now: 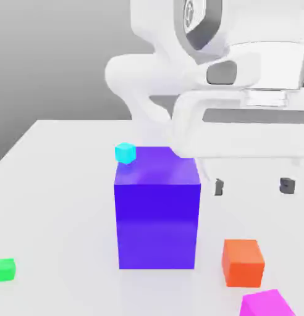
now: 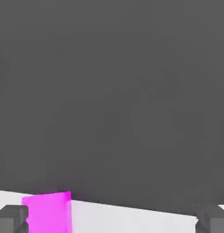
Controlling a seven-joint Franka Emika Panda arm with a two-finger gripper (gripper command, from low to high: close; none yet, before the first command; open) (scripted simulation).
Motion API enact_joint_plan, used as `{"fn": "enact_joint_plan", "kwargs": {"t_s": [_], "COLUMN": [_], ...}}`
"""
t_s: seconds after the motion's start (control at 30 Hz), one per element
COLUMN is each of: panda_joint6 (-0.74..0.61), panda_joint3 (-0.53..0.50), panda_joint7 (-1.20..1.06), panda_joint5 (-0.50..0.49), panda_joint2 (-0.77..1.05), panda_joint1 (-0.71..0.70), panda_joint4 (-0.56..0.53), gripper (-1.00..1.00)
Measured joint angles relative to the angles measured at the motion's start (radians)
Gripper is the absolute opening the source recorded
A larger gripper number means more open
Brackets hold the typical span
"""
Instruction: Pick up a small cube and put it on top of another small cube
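The small cube (image 1: 267, 303), plain magenta-pink, lies on the white table (image 1: 55, 203) at the exterior view's lower right, partly cut off by the edge. An orange cube (image 1: 243, 263) of about the same size sits just behind it, to its left. My gripper (image 1: 253, 186) hangs above and behind both cubes, open, with its two dark fingertips (image 1: 219, 186) wide apart and nothing between them. In the hand view the small cube (image 2: 48, 213) shows close to one fingertip (image 2: 11, 218), off to one side of the gripper (image 2: 112, 220).
A tall blue block (image 1: 157, 213) stands in the middle of the table, left of the orange cube. A small cyan cube (image 1: 125, 152) sits on the block's far left corner. A small green cube (image 1: 4, 270) lies at the exterior view's lower left.
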Motion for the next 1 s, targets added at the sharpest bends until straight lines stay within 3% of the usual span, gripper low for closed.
{"fn": "enact_joint_plan", "kwargs": {"t_s": [0.4, 0.43, 0.63, 0.8, 1.0], "panda_joint6": [0.154, 0.181, 0.195, 0.094, 0.072], "panda_joint3": [-0.003, -0.015, -0.020, 0.012, -0.074], "panda_joint7": [0.068, 0.076, 0.078, 0.042, -0.068], "panda_joint5": [-0.049, -0.059, -0.063, -0.015, 0.015], "panda_joint2": [0.429, 0.463, 0.480, 0.355, 0.298], "panda_joint1": [0.091, 0.100, 0.105, 0.076, -0.074], "panda_joint4": [0.051, 0.057, 0.060, 0.036, -0.014], "gripper": [0.00, -1.00, -1.00, -1.00, -1.00]}}
